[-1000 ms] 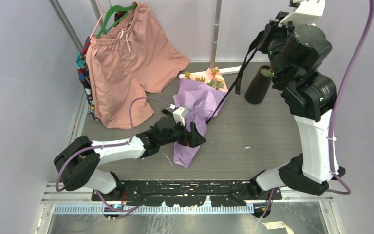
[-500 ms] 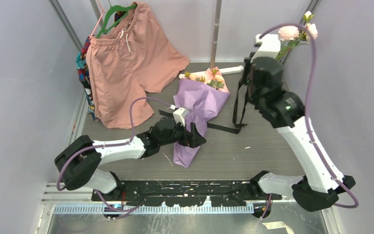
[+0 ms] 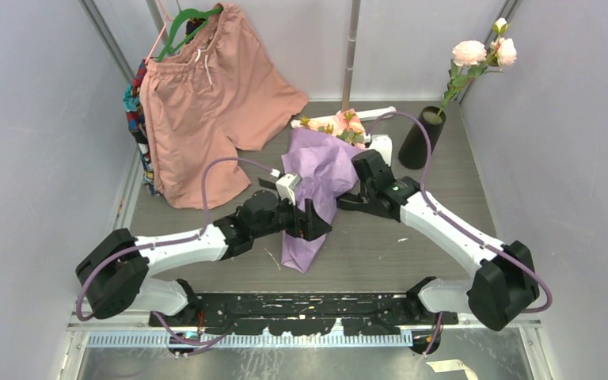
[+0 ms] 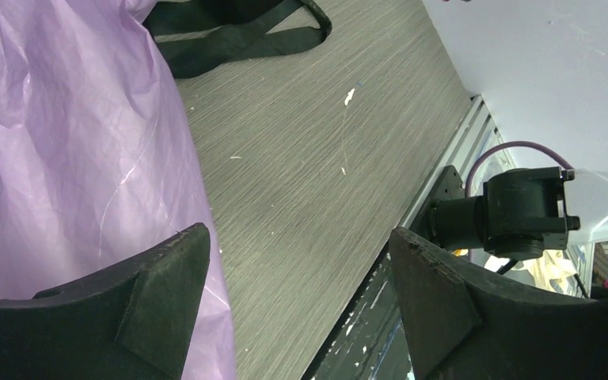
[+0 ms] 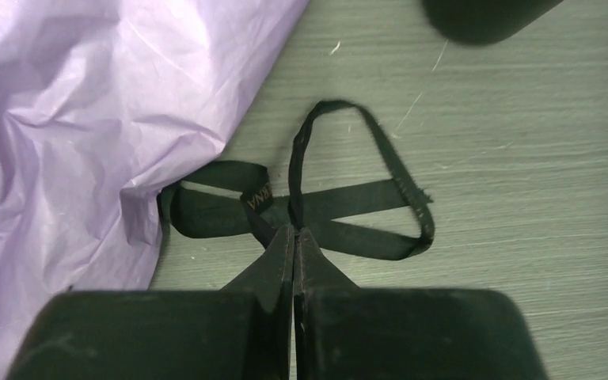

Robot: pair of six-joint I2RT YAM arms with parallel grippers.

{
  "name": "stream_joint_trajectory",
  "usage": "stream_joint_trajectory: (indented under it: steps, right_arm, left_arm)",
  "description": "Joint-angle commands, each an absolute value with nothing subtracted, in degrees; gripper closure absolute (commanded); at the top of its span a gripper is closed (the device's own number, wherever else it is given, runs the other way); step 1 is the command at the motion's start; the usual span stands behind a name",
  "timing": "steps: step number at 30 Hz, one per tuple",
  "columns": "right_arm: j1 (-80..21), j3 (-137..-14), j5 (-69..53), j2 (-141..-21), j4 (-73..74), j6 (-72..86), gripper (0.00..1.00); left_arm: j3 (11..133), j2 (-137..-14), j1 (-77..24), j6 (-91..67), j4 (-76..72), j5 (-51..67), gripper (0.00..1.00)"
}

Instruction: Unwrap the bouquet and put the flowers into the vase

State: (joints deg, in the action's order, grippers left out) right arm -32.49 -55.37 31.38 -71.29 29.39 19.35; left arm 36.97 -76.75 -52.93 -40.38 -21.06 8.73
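Lilac paper, creased and shiny, made up the bouquet (image 3: 317, 170), which lay on its side in the middle of the grey wood-grain table (image 3: 427, 237), its narrow end toward the arm bases. Peach-pink flowers (image 3: 347, 125) with green leaves poked from the wide end, nearest the back wall. The left gripper (image 3: 310, 222) sat low over the narrow part of the cone with its jaws spread wide and nothing clamped between them. In its wrist view, one finger (image 4: 127, 309) overlapped the edge of the paper while the other hung over bare table. The right gripper (image 5: 294, 231) was low over the table just beside the cone's right edge, its jaws pressed fully together. A thin strand of the black ribbon (image 5: 340, 202) ran straight into the seam at their tips, so it looked pinched there. The rest of the ribbon lay in loose loops on the table, one end tucked against the paper.

The matte black vase (image 3: 416, 141) stood upright at the back right, apart from the bouquet, with two paler pink blooms (image 3: 470, 53) rising from it on long stems. Salmon-pink shorts (image 3: 210, 95) hung from a green hanger (image 3: 190, 17) at the back left.
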Motion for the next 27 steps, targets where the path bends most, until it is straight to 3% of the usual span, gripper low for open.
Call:
stream_joint_trajectory:
  steps: [1, 3, 4, 6, 10, 20, 27]
  right_arm:
    - [-32.34, -53.37, 29.60, -73.63, 22.65, 24.02, 0.99]
    - [-32.36, -52.94, 28.42, -76.07, 22.67, 24.56, 0.84]
    - [-32.38, -52.79, 28.05, -77.88, 22.61, 24.86, 0.65]
    - [-32.35, -52.38, 27.48, -80.52, 21.85, 25.31, 0.41]
    - [-32.34, -51.72, 26.90, -84.86, 20.12, 26.07, 0.19]
    - [-31.20, -51.96, 23.72, -94.30, 16.41, 27.08, 0.11]
    - [-28.28, -51.38, 20.95, -97.93, 15.32, 29.05, 0.23]
  left_arm:
    - [35.84, -74.83, -52.84, -39.46, -21.75, 7.76, 0.16]
    - [35.60, -74.69, -52.81, -39.46, -21.88, 7.65, 0.16]
    - [35.52, -74.66, -52.82, -39.46, -21.86, 7.65, 0.16]
    - [35.40, -74.41, -52.87, -39.55, -21.88, 7.48, 0.16]
    - [34.72, -73.36, -52.82, -39.40, -21.39, 6.94, 0.16]
    - [33.43, -71.14, -52.82, -39.11, -20.03, 5.38, 0.16]
    - [33.05, -69.52, -52.82, -38.97, -19.27, 4.95, 0.16]
